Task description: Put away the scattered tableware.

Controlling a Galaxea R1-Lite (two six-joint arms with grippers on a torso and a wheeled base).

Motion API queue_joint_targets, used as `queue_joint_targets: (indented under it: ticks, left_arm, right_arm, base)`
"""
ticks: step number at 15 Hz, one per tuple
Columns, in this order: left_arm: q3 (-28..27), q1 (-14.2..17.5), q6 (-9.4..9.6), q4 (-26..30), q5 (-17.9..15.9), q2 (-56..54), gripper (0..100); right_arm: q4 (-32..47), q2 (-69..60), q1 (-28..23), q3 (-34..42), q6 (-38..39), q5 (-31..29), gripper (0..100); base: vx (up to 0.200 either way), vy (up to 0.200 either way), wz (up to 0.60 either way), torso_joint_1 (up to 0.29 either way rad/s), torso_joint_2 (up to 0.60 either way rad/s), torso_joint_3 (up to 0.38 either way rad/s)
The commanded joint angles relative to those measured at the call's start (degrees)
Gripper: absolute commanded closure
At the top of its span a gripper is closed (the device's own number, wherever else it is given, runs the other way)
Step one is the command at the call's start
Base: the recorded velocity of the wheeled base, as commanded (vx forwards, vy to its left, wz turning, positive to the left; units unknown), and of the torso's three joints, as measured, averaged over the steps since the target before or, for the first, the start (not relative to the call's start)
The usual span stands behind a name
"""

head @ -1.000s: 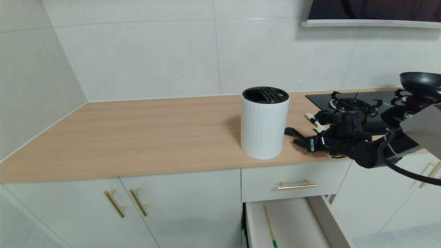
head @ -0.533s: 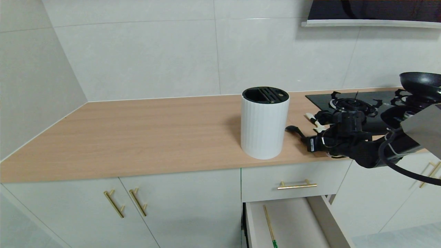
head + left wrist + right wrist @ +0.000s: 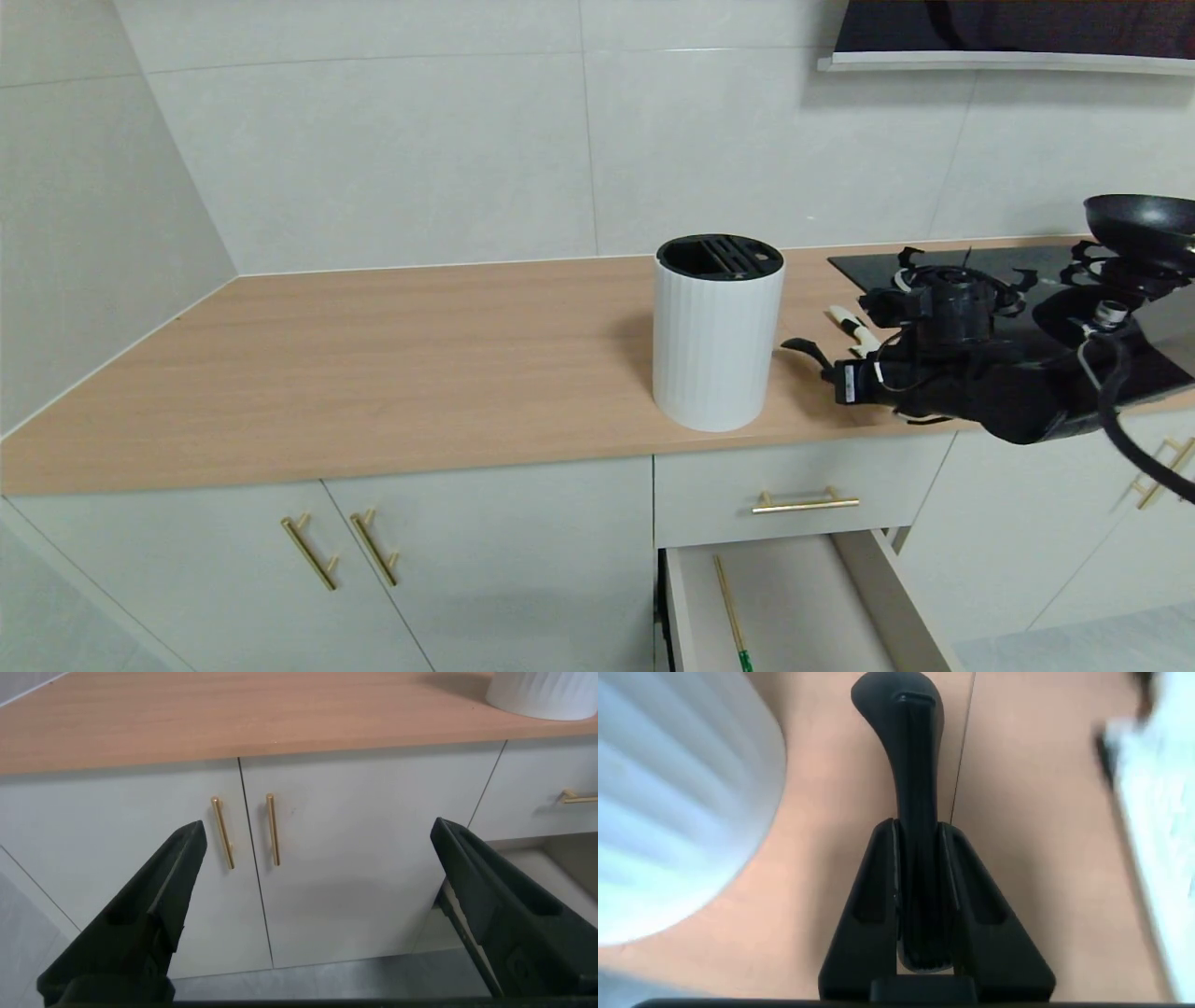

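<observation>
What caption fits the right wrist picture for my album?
Right claw clamps a black handle beside the white holder.

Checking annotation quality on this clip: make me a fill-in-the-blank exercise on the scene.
The right gripper is shut on a ____ utensil handle.
The white holder stands on the robot's ____ side of that gripper.
The drawer holding chopsticks is ____.
The left gripper, facing the cabinet doors, is ____.
Missing words: black; left; open; open.
</observation>
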Motion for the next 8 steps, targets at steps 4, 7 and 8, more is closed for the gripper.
queue_joint_targets:
  ticks: [4, 7, 8]
  left_arm:
    - [0.0, 0.0, 0.02, 0.0, 0.0, 0.0, 0]
    - [0.0, 0.0, 0.02, 0.0, 0.0, 0.0, 0]
    - [0.0, 0.0, 0.02, 0.0, 0.0, 0.0, 0]
  right_arm:
    - [14.5, -25.8, 6.4, 13.2, 8.6, -14.0, 100]
    - [14.2, -31.2, 8.9, 22.0, 9.4, -16.4, 100]
    - [14.2, -32.9, 10.2, 23.9, 9.3, -16.4, 100]
  base:
    - [0.000, 0.000, 0.00, 0.000, 0.00, 0.000]
    - [0.000, 0.000, 0.00, 0.000, 0.00, 0.000]
    - [0.000, 0.000, 0.00, 0.000, 0.00, 0.000]
